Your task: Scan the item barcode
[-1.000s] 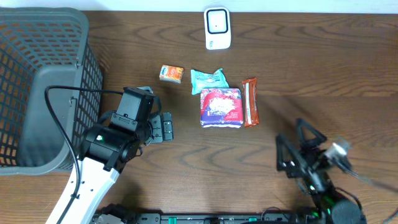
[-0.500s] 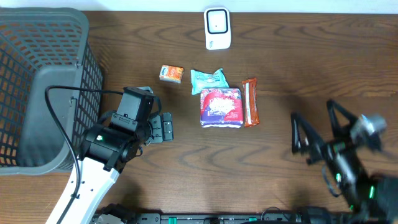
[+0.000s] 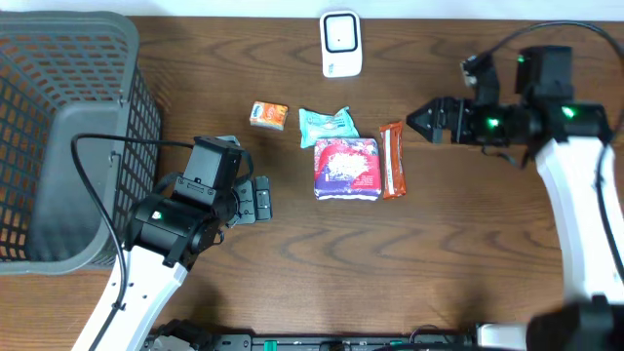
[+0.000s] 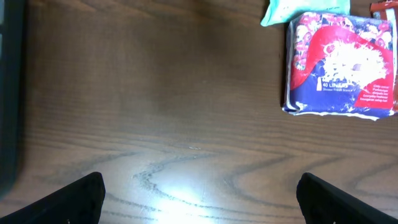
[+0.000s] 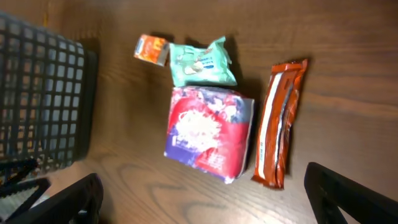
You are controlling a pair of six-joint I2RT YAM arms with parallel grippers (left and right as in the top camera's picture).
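The table [image 3: 292, 273] carries everything and nothing on it is lifted, so the job stands at its opening step: reaching for an item to pick. The left gripper [image 3: 258, 200] hovers over bare wood to the left of the red and purple pack [image 3: 346, 168], fingers released and empty. The right gripper [image 3: 421, 120] hangs with its jaws spread wide, near the orange bar [image 3: 392, 159] and pointing toward it, grasping nothing. The bar lies flat just beside the pack's right edge and looks the likeliest pick (a guess from that gripper's nearness alone). The next move calls for lowering the spread jaws across the bar's narrow width, then closing and lifting. After that the bar goes to the white scanner [image 3: 341, 44] at the table's far edge. No barcode shows on any upward face, so the bar may need turning on the way.

Counted: one grey basket [image 3: 58, 127] at the left, two arms, one pack, one bar, one teal packet [image 3: 327, 127], one scanner, one small orange box [image 3: 268, 115].
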